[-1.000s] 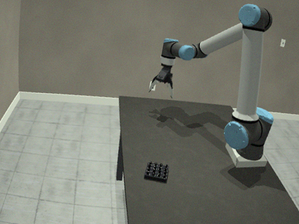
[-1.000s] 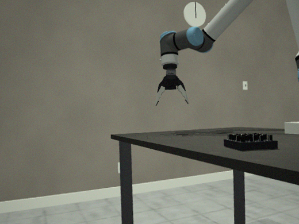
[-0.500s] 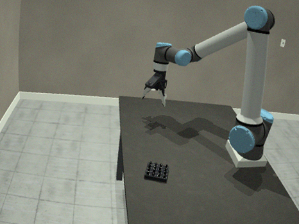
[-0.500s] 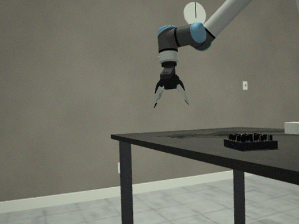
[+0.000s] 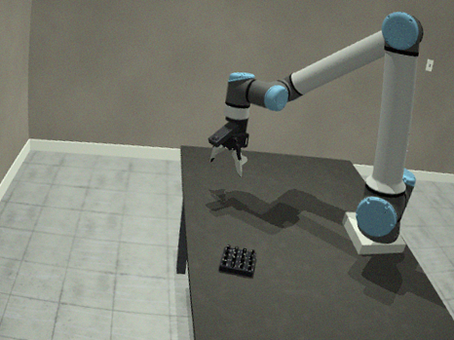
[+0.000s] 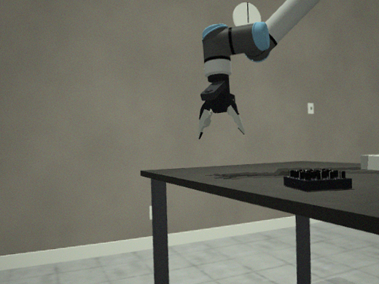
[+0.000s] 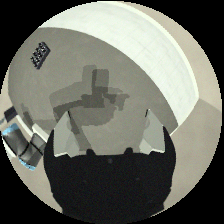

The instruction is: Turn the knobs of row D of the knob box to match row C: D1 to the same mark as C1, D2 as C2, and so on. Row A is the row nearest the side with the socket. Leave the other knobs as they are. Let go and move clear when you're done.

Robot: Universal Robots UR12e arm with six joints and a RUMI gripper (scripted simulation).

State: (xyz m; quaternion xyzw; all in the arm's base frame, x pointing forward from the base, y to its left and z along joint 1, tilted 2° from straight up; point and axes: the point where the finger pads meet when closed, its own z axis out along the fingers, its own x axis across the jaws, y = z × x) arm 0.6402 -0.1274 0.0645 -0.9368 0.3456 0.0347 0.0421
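Sixteen small upright knobs, as far as I can make out, crowd the knob box (image 5: 236, 272) (image 6: 329, 185) (image 7: 42, 53), yet their marks, the row letters and the socket are too small to read. From the side, the front knobs partly hide those behind. The box is a dark, squarish slab lying flat on the matte, dark table (image 5: 314, 320) (image 6: 241, 197) (image 7: 65, 45), at about five o'clock from the pincer (image 5: 226, 168) (image 6: 221, 136) (image 7: 107, 110) in the top view and near ten o'clock in the wrist view. The pincer's pale, tapering fingers stand wide apart above the table, with nothing between them. The wrist view's round edge cuts off the arm (image 5: 394, 121) (image 6: 300, 5) (image 7: 22, 145) at eight o'clock.
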